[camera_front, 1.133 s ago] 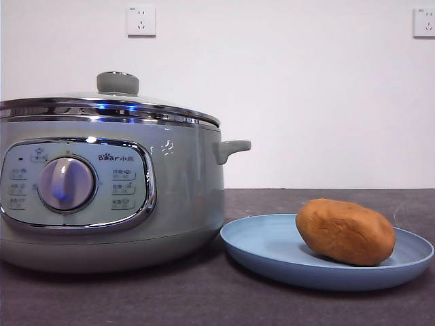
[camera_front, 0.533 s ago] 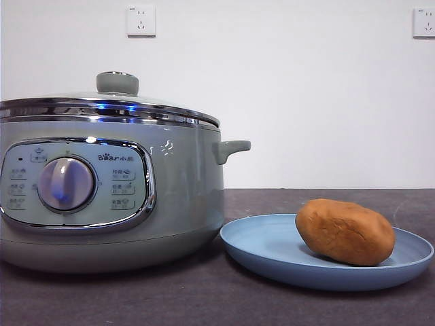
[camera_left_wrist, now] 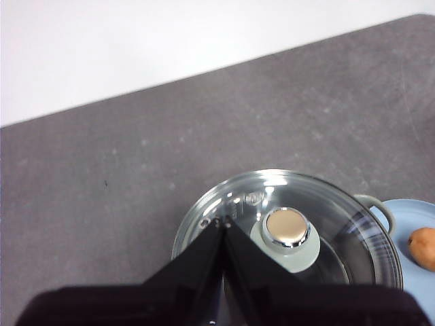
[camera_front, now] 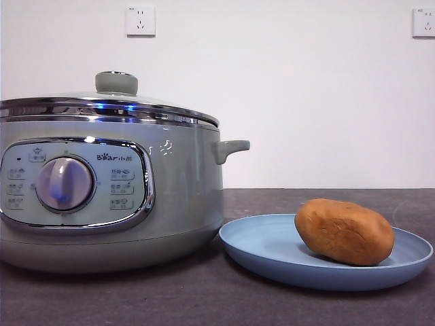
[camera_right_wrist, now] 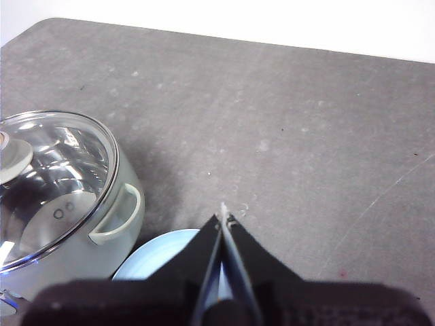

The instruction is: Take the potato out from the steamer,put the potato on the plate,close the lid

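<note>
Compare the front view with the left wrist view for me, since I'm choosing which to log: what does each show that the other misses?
Only the front view shows the sage-green steamer's control panel with its silvery dial and the white wall sockets. Only the left wrist view shows the shut left gripper above the lid. Both show the clear glass lid, its pale green knob, the orange-brown potato and the light-blue plate.

Front view: pot cut off at the left edge, panel labels too small to read, wall socket clipped at right. Left wrist: left tool hides part of the lid; only a sliver of potato shows at the edge. Right wrist: right tool covers most of the plate, potato hidden.
</note>
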You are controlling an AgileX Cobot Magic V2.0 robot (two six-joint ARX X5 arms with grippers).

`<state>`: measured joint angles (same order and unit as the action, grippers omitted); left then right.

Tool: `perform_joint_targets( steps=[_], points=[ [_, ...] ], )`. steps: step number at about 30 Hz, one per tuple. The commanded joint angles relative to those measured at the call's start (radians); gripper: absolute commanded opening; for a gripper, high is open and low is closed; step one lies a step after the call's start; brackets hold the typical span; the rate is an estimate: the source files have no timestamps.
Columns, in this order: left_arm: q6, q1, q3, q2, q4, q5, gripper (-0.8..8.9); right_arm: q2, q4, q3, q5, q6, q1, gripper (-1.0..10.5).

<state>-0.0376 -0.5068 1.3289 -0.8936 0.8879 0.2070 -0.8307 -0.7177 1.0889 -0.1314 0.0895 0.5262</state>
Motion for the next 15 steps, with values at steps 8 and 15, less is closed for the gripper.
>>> perform_joint_targets(
  steps=[8, 15],
  points=[
    [-0.015, -0.002, -0.008, -0.029, -0.003, 0.0, -0.04, 0.001, 0.002, 0.001, -0.002, 0.0, 0.002, 0.0],
    [-0.015, -0.002, -0.008, -0.034, -0.003, -0.001, -0.04, 0.0, 0.002, 0.001, -0.002, 0.0, 0.002, 0.0]
  ],
)
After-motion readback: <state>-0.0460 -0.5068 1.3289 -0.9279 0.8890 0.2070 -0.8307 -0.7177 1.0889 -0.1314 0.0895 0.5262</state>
